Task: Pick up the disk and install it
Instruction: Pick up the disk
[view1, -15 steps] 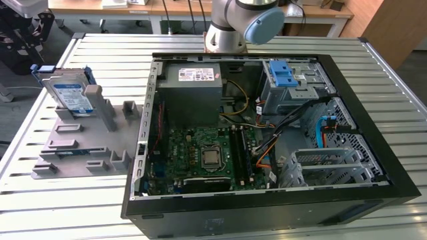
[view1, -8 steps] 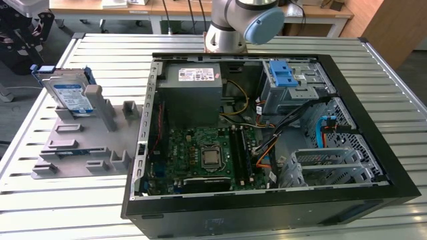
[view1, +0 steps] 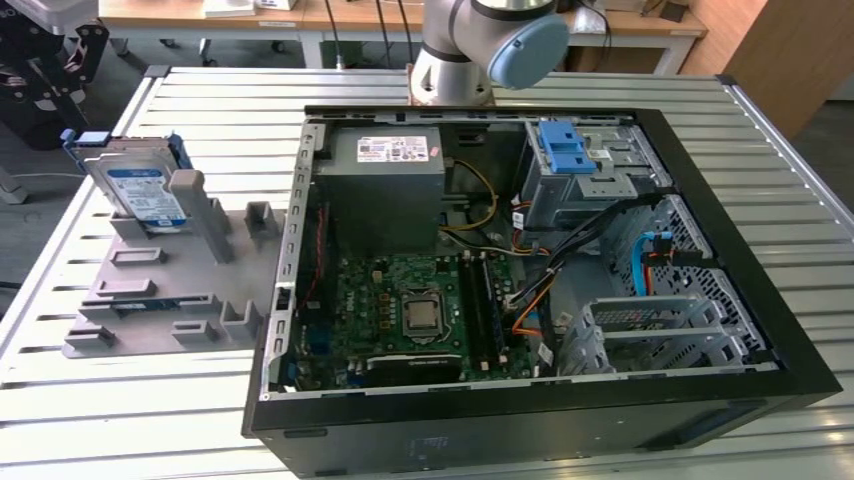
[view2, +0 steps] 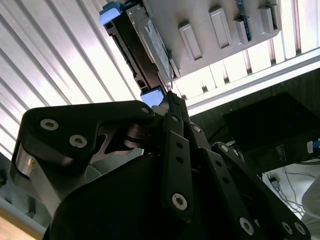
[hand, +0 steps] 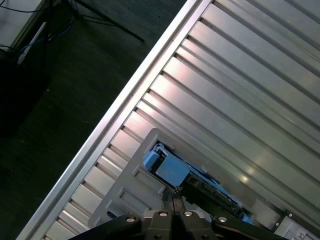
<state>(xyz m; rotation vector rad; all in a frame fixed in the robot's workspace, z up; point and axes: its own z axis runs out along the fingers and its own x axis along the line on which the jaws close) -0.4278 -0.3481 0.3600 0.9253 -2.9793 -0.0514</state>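
Observation:
The disk (view1: 140, 190) stands on edge in a grey holder (view1: 160, 290) on the exterior view's left, its white-and-blue label facing out and a blue carrier around it. In both wrist views my gripper (view2: 170, 97) (hand: 173, 196) is shut, its black fingertips pressed together with nothing between them. It hangs above the disk (view2: 150, 45), apart from it, with the tips in line with a blue end tab of the carrier (hand: 167, 170). The grey holder (view2: 215, 35) (hand: 125, 185) lies beneath.
An open black computer case (view1: 534, 410) lies on the slatted metal table (view1: 761, 130). Inside are a grey power supply (view1: 387, 190), a motherboard (view1: 414, 310) and a metal drive cage with a blue latch (view1: 574, 150). My arm's base (view1: 481, 50) stands behind the case.

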